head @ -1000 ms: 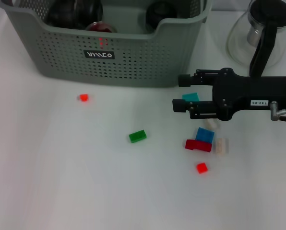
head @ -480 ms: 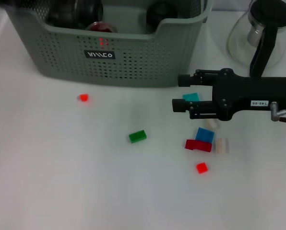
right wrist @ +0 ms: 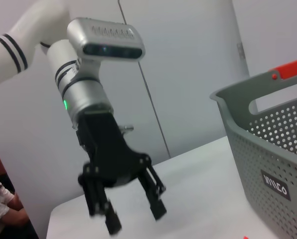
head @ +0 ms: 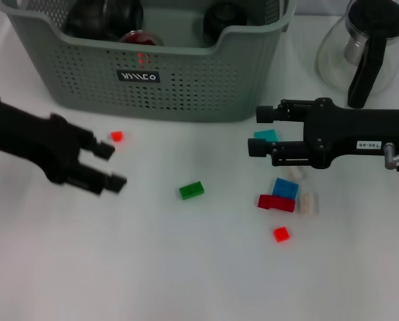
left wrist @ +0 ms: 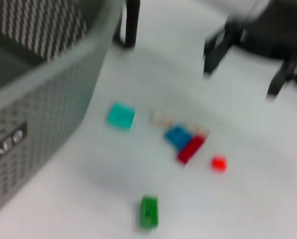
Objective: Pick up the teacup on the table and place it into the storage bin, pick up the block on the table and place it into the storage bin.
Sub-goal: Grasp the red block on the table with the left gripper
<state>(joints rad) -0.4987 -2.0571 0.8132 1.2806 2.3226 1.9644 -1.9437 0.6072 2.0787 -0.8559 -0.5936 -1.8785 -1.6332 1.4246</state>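
Loose blocks lie on the white table: a green block point(head: 192, 190) point(left wrist: 149, 211) in the middle, a small red one point(head: 116, 136), a teal one point(head: 266, 135) point(left wrist: 121, 115), and a blue point(head: 286, 188) and dark red point(head: 276, 202) pair. The grey-green storage bin point(head: 186, 87) point(left wrist: 39, 99) stands at the back with dark round cups point(head: 106, 13) inside. No teacup shows on the table. My left gripper point(head: 111, 166) point(right wrist: 133, 214) hovers open, left of the green block. My right gripper point(head: 256, 132) point(left wrist: 243, 69) is open above the teal block.
A glass teapot point(head: 363, 47) with a black handle stands at the back right. A cream block point(head: 309, 203) and a small red block point(head: 281, 233) lie near the blue and red pair.
My left arm has come into the head view from the left and reached near the small red block by the bin. The right gripper has drifted slightly to the right.
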